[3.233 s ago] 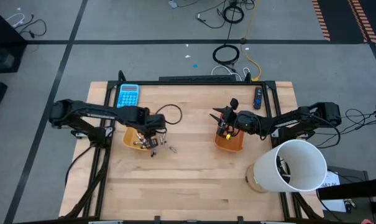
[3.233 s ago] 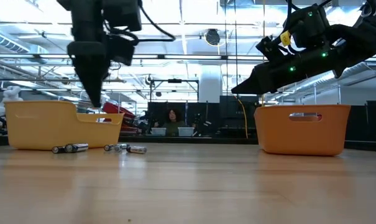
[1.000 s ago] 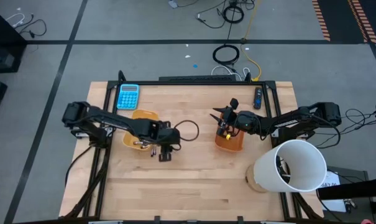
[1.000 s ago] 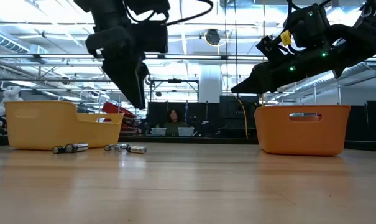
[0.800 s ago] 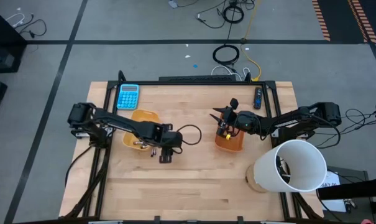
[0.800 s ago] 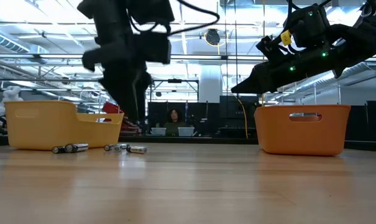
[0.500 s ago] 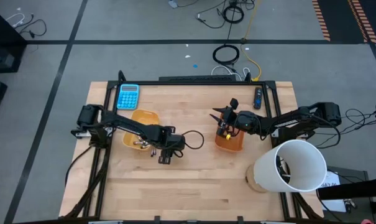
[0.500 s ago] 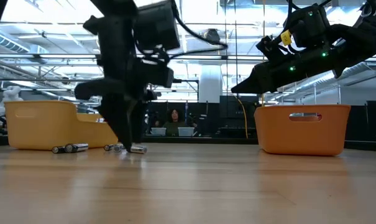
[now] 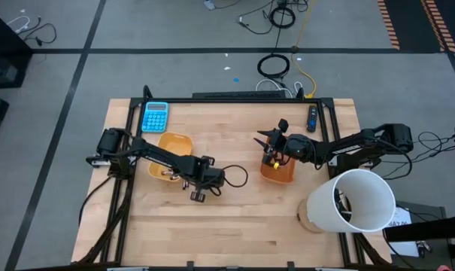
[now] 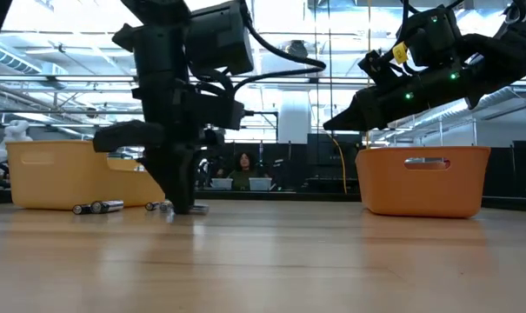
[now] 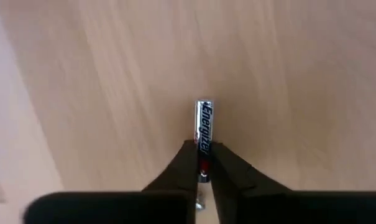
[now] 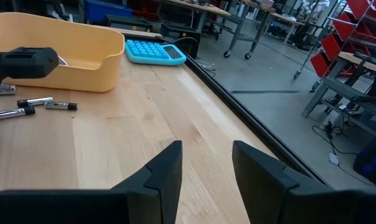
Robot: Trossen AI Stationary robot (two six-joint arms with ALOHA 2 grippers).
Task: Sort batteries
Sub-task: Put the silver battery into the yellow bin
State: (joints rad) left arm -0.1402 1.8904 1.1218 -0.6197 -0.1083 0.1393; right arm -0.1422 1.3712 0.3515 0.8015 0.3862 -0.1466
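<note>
A slim battery (image 11: pixel 204 134), its label reading Energizer, lies on the pale wooden table (image 9: pixel 242 218), pinched at one end between the closed fingers of the left gripper (image 11: pixel 204 163). Seen from above, that gripper (image 9: pixel 198 194) is down at the tabletop just in front of the yellow tray (image 9: pixel 171 143), the arm reaching in across the tray from the table's left edge. At table height, more loose batteries (image 10: pixel 99 207) lie scattered on the wood at the foot of the same tray (image 10: pixel 58 174), beside the lowered gripper (image 10: pixel 181 205); the right wrist camera picks up several of them (image 12: pixel 35 101) near the tray's wall (image 12: pixel 82 56).

Well apart, toward the right side of the table, the right gripper (image 9: pixel 268 139) hangs above the far rim of the orange tray (image 9: pixel 278 173), its fingers (image 12: pixel 168 167) standing parted with nothing between them. A blue calculator (image 9: pixel 155 116) sits at the table's far left corner behind the yellow tray, a dark remote-like stick (image 9: pixel 312 118) lies by the far right edge, and a large white tube (image 9: pixel 353 199) stands at the near right corner.
</note>
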